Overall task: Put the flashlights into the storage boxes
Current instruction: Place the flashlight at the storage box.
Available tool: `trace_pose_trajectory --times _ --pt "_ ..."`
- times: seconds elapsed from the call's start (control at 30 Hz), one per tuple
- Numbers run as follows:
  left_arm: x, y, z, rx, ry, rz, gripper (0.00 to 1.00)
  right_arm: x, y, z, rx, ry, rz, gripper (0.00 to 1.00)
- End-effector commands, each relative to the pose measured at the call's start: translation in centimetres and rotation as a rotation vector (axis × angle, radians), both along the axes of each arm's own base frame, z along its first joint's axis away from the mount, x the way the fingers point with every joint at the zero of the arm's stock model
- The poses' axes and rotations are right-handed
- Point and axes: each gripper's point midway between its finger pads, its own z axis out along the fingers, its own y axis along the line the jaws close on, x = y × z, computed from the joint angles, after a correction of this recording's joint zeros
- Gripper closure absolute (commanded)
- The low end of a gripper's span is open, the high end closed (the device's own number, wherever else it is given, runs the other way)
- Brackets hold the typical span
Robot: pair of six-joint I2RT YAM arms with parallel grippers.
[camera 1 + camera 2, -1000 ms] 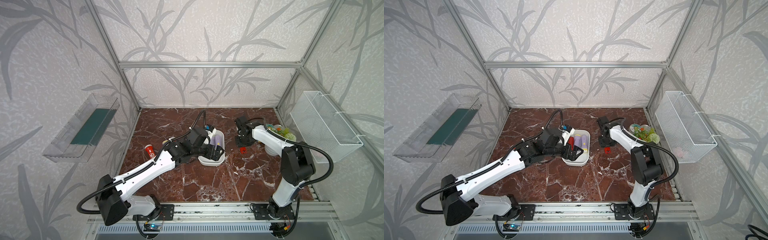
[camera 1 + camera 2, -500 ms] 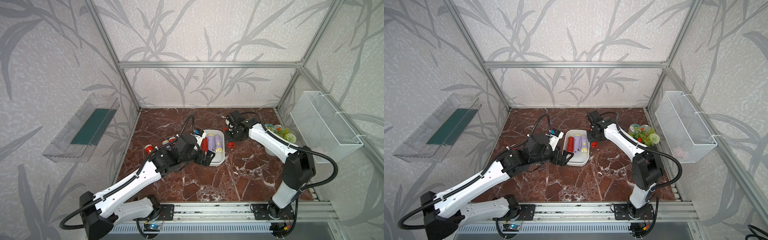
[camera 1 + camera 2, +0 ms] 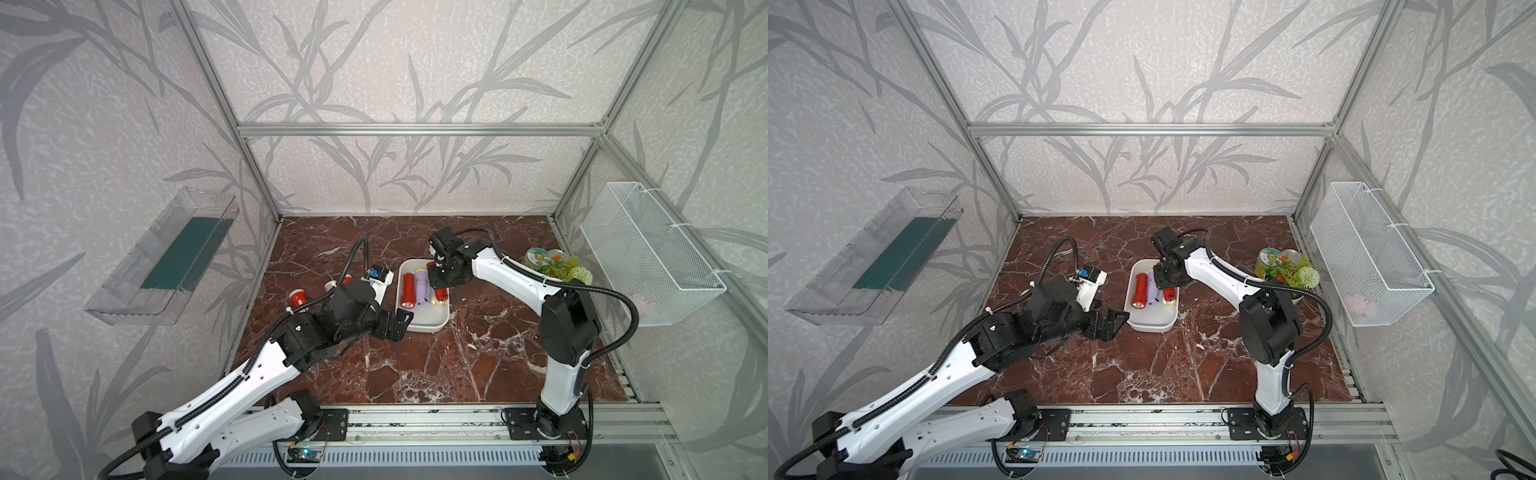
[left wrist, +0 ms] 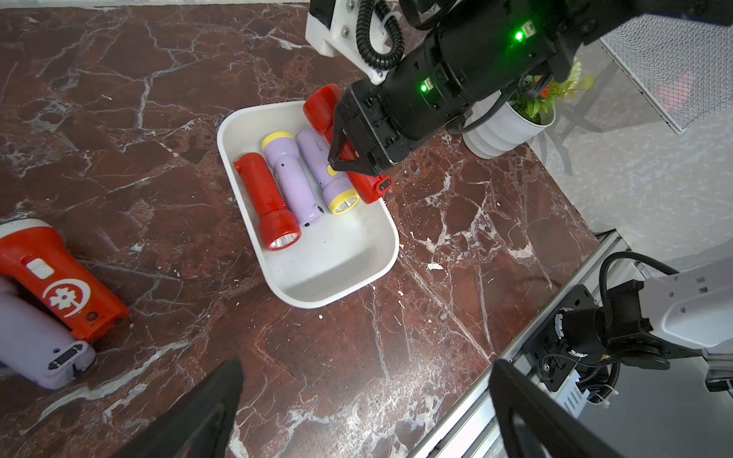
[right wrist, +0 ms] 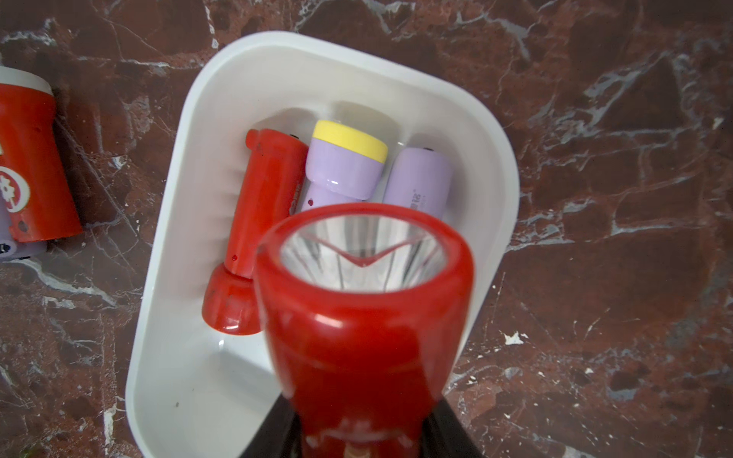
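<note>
I count seven flashlights, four red and three lavender, and one white tub. A clear tray (image 3: 166,257) hangs on the left wall.

Near the left edge of the table (image 3: 415,365), three flashlights lie loose, two of them touching. Two are red flashlights (image 4: 59,277) with a white emblem, the other a lavender flashlight (image 4: 35,349). In a top view the left arm covers part of that spot.

The left arm stretches low from the front left corner toward the middle. The left tool (image 3: 399,328) has its fingers wide apart with nothing between them. It hangs just off the tub's front left corner.

The tub (image 4: 337,257) sits about mid-table. Three flashlights lie side by side in its back half, touching:
- a red one (image 4: 263,190), head toward the front;
- a lavender one (image 4: 287,178), yellow head toward the back;
- a second lavender one (image 4: 321,166), yellow head toward the front.

The right arm rises from the front right corner, folds at the elbow and reaches back and left to the tub, wrist tipped down. Its forearm and wrist hang over the tub's back right part. The right tool (image 4: 349,162) is clamped on the body of the fourth red flashlight (image 5: 365,317). This one is tilted along the tub's right rim, just beside the second lavender one, with its head toward the back. I cannot tell whether it touches the rim.

A potted plant (image 3: 561,270) stands near the table's right edge. A wire basket (image 3: 648,257) hangs on the right wall.
</note>
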Motion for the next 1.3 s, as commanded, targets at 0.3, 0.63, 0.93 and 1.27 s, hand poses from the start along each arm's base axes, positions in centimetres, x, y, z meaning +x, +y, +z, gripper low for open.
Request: trace_pose_trajectory --times 0.3,0.63,0.93,1.27 --pt "-0.8 2.8 -0.3 0.038 0.002 0.066 0.01 1.0 3.0 -2.1 0.020 0.021 0.010 0.62" --pt "-0.7 2.9 -0.3 0.048 -0.001 0.072 0.01 1.9 3.1 -3.5 -0.011 0.021 0.001 0.60" --pt "-0.4 2.6 -0.5 0.054 0.004 0.073 0.01 2.1 2.3 -4.1 -0.058 0.013 -0.008 0.48" --pt "0.0 2.7 -0.3 0.077 -0.005 0.086 0.01 1.6 1.3 0.2 -0.081 -0.088 0.021 0.47"
